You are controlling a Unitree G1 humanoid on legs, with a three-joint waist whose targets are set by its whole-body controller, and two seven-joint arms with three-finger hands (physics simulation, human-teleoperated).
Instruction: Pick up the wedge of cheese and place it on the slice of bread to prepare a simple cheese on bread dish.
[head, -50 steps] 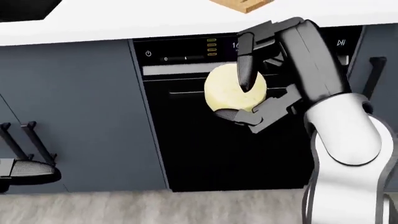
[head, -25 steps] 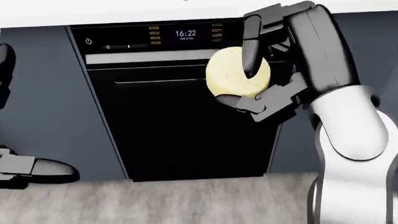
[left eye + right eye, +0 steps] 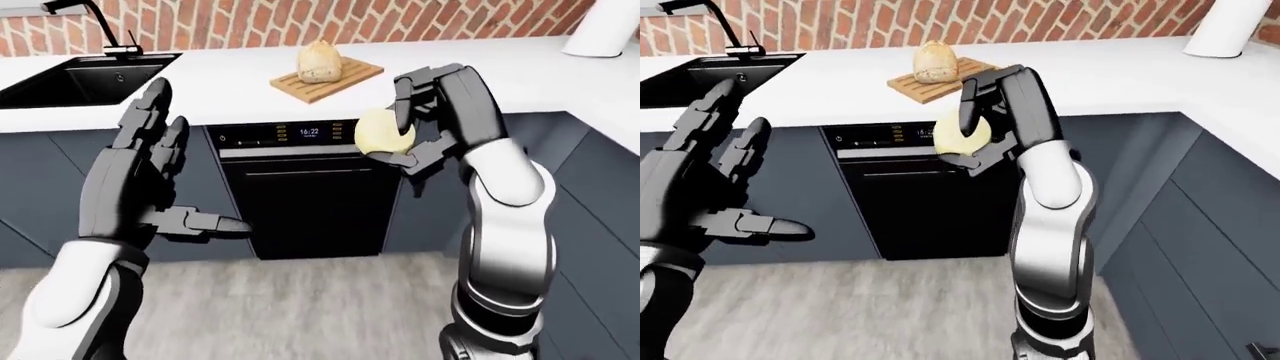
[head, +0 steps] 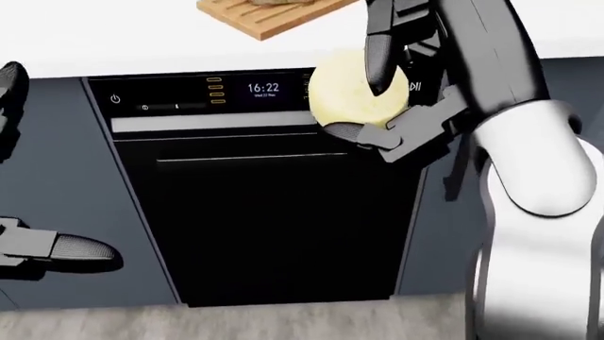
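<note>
My right hand [image 3: 405,135] is shut on the pale yellow wedge of cheese [image 3: 380,133]. It holds the cheese in the air before the white counter's edge, just right of the oven's display; the cheese also shows in the head view [image 4: 351,92]. The slice of bread [image 3: 319,61] lies on a wooden cutting board [image 3: 345,78] on the counter, above and left of the cheese. My left hand [image 3: 150,176] is open and empty at the left of the left-eye view, fingers spread, below counter height.
A black built-in oven [image 3: 310,191] with a lit clock sits under the white counter [image 3: 230,86]. A black sink [image 3: 75,75] with a tap is at the top left. A white appliance [image 3: 600,30] stands at the top right. Dark grey cabinets flank the oven.
The head view has shifted, so the oven moved left then down and the cutting board shows again at the top. My right hand still grips the cheese and sits slightly higher.
</note>
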